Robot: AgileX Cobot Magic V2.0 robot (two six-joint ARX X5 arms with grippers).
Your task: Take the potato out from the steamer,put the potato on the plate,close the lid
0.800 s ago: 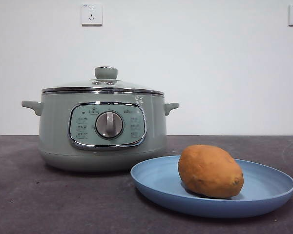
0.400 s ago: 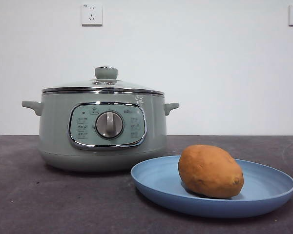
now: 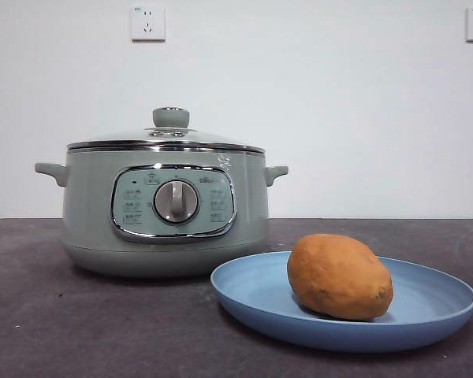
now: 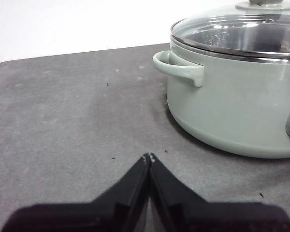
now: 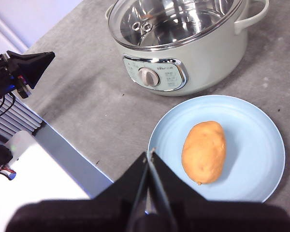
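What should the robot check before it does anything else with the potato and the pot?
1. Potato lies on the plate: ok.
2. Lid sits closed on the steamer: ok.
3. Steamer empty inside: ok, right wrist view shows only bare metal through the glass.
4. Left gripper shut, holding nothing, off to the steamer's side: ok.
5. Right gripper shut, holding nothing, above the plate's edge: ok.

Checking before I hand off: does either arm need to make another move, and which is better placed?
Neither. The potato lies on the plate, the lid sits on the steamer, and both grippers are shut and empty.
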